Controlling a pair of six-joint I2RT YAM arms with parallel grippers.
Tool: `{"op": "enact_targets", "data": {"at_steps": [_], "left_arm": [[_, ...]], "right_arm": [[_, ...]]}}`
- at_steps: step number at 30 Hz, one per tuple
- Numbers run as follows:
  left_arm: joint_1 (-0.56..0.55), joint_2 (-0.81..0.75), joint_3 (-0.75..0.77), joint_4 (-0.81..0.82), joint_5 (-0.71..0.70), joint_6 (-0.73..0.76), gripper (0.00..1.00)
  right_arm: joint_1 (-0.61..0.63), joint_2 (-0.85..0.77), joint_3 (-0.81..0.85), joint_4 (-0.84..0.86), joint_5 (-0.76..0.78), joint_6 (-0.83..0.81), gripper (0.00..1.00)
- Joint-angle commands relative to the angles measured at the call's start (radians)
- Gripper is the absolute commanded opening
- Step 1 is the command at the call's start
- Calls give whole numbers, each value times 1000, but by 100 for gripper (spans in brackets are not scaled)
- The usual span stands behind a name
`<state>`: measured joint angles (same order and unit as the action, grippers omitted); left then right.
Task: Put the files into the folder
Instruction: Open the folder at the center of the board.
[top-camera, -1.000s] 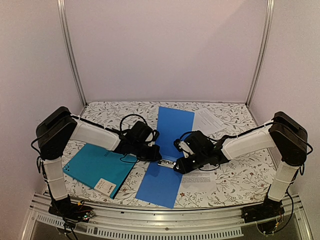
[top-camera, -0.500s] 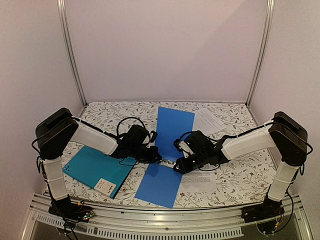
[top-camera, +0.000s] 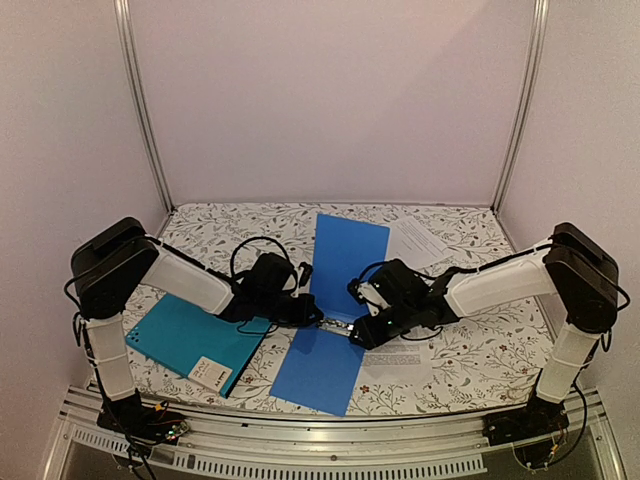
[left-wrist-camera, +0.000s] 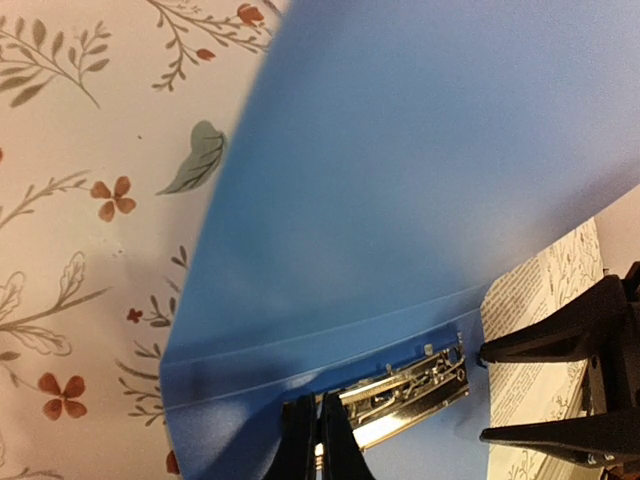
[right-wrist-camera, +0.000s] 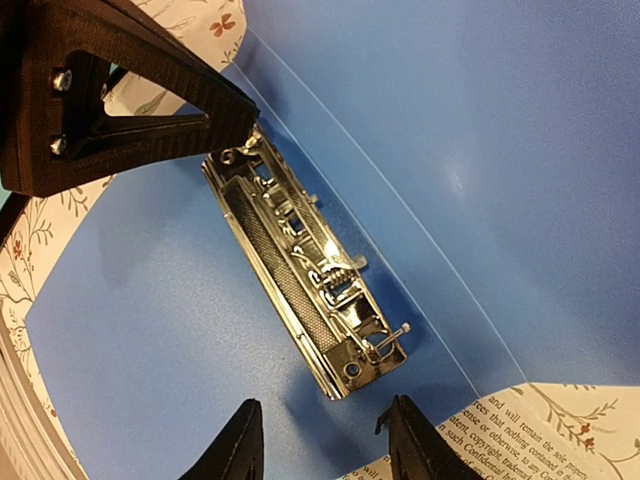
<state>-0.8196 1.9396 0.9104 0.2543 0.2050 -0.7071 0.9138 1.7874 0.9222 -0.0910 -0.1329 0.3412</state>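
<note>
floral table (top-camera: 480, 350) | blue folder (top-camera: 345, 255) lies open at centre | teal folder (top-camera: 190, 340) closed at left, under the left arm | printed sheets: one (top-camera: 418, 240) far right, one (top-camera: 398, 362) beside the blue folder's near half | left gripper (left-wrist-camera: 318, 440) pinched closed at the metal clip (right-wrist-camera: 305, 275) | right gripper (right-wrist-camera: 322, 420) jaws parted, straddling the clip's end, gripping nothing

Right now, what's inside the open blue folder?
Only a metal clip along the open blue folder's crease, the left gripper shut at one end, the right gripper open at the other. No sheets lie inside; the arms cover part of the middle.
</note>
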Motion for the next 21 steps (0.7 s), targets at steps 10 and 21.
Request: {"op": "enact_targets", "data": {"at_steps": [10, 21], "left_arm": [[-6, 32, -57, -161, -32, 31, 0], [-9, 29, -56, -164, -38, 43, 0]], "right_arm": [[-4, -12, 137, -141, 89, -154, 55], [-5, 126, 229, -156, 97, -296, 61]]}}
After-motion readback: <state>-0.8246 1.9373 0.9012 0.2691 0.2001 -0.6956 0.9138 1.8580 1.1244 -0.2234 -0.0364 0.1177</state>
